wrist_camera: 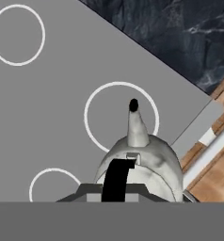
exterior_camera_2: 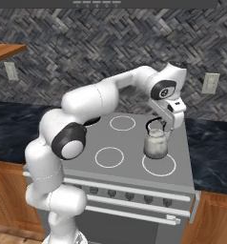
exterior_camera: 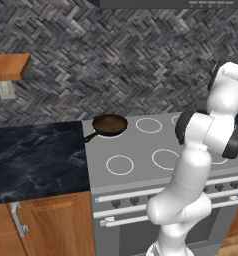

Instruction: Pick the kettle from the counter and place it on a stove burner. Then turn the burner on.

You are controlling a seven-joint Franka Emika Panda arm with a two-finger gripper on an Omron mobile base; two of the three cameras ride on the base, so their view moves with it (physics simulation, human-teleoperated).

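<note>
One small silvery-white kettle (exterior_camera_2: 156, 143), one dark round frying pan (exterior_camera: 109, 124), and one flat grey cooktop (exterior_camera_2: 129, 147) beneath both.

Base views flank arm, share stove (exterior_camera: 141, 150); hand view looks down close.

The stove (exterior_camera_2: 134, 147) lay mostly bare: its front rings stood free beneath the lifted kettle (exterior_camera_2: 156, 142). The frying pan (exterior_camera: 110, 124) blocked the rear left ring. The bench (exterior_camera: 36, 155) beside it was open.
</note>
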